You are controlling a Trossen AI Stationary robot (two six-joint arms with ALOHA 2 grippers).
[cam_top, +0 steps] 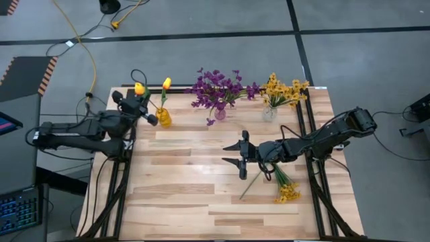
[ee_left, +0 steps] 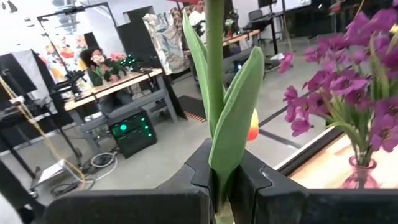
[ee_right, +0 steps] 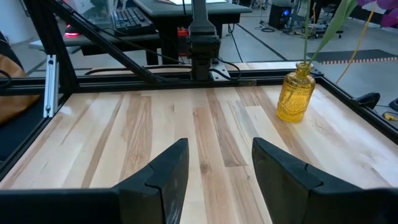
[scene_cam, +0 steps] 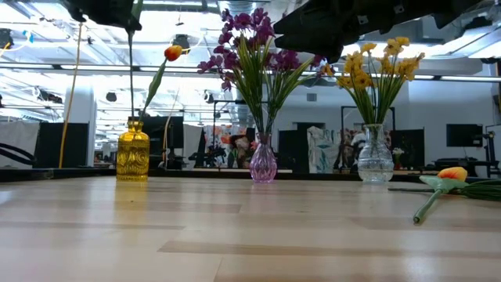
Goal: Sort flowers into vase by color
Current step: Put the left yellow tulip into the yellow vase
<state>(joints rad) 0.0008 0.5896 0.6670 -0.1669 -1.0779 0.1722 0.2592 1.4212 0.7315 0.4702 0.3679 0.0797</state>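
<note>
My left gripper [cam_top: 149,113] is shut on a tulip stem [ee_left: 215,93] beside the yellow vase [cam_top: 163,118]; the stem's orange-yellow bud [cam_top: 139,88] stands above. A second tulip [cam_top: 166,83] stands in that vase. Purple blossoms [cam_top: 218,87] stand in a purple vase [scene_cam: 263,163], and small yellow blossoms [cam_top: 285,91] in a clear vase [scene_cam: 375,160]. My right gripper [cam_top: 242,155] is open and empty over mid-table. Beside it, yellow sprigs [cam_top: 287,191] lie on the table. A tulip [scene_cam: 452,174] also lies there, seen in the low view. My left gripper pinches the tulip's green stem and a leaf wrapped around it [ee_left: 225,168] between its two fingers. The fingers come level from the table's left and lie across the stem. The stem stands upright, and its lower end reaches the yellow vase's mouth [scene_cam: 133,119].
The three vases stand in a row along the table's far edge. Dark frame rails [cam_top: 310,134] run along both table sides. Bare wood [cam_top: 188,195] lies at the near left.
</note>
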